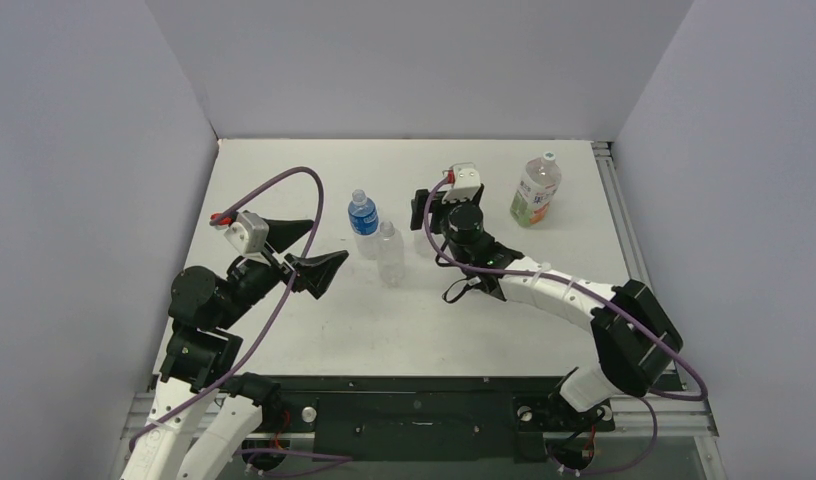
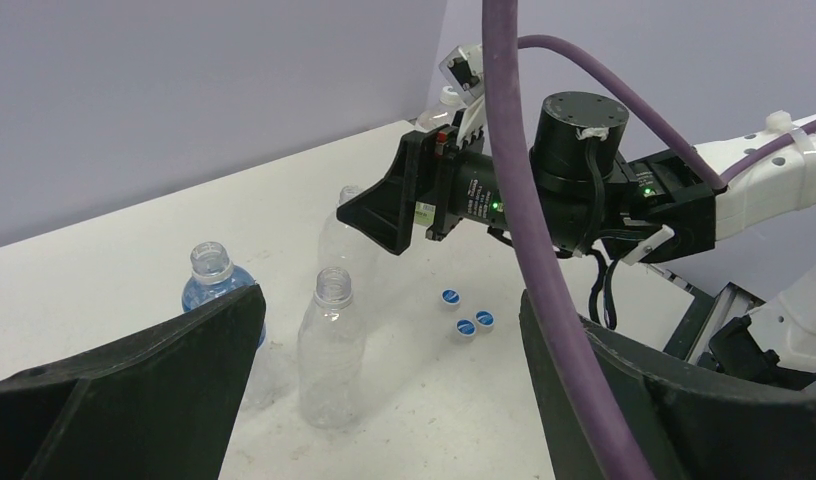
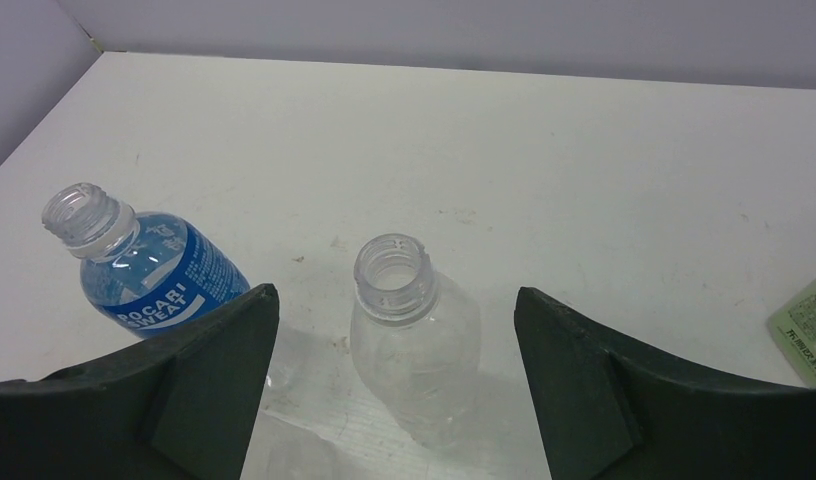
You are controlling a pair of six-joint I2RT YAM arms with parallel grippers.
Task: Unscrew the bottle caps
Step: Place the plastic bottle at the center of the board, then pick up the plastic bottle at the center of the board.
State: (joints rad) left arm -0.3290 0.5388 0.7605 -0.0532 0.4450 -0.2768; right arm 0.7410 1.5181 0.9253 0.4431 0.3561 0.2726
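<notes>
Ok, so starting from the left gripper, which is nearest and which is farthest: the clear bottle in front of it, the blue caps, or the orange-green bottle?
Going by the left wrist view, from the left gripper:
1. Clear bottle, just ahead.
2. Blue caps, farther on, to the right.
3. Orange-green bottle, far back right, mostly hidden there.

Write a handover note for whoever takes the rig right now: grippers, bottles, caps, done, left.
Left gripper: open, empty, just short of the blue-labelled bottle.
Right gripper: open, holding nothing, fingers either side of the far plain bottle.
Done: the blue-labelled bottle, the far plain bottle and the near plain bottle are uncapped. The three blue caps lie loose on the table.
Left: the orange-and-green bottle, far right, has its white cap on.
</notes>
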